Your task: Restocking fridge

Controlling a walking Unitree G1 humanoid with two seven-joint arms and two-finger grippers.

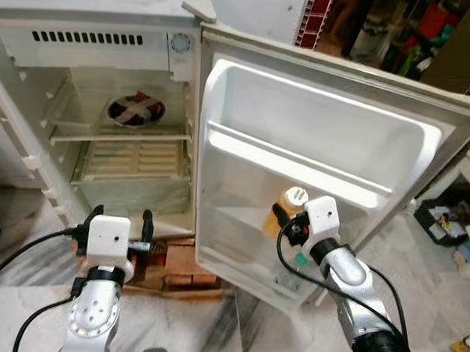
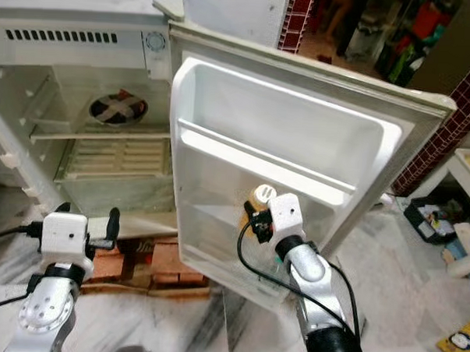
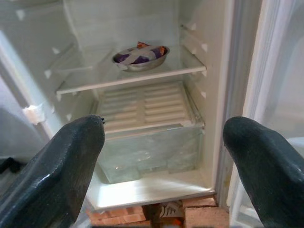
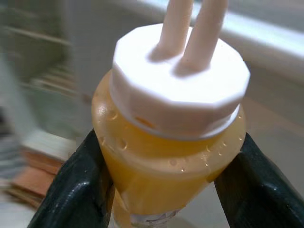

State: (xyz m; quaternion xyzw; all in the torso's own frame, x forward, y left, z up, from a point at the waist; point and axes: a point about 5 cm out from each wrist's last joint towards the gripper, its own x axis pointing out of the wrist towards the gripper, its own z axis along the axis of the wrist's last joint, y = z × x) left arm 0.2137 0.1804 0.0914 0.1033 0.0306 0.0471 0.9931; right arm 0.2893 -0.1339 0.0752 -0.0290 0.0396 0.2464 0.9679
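A yellow bottle (image 4: 171, 161) with a white cap is being pinched by the right gripper (image 4: 166, 185) at the fridge door (image 1: 315, 133); the left gripper (image 3: 166, 156), jaws spread, is being held before the fridge (image 3: 142, 109)

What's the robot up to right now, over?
Right gripper shut on orange bottle, at the open fridge door lower shelf. Left gripper open, empty, facing fridge interior. Bowl on glass shelf. Nothing blocking the door shelf.
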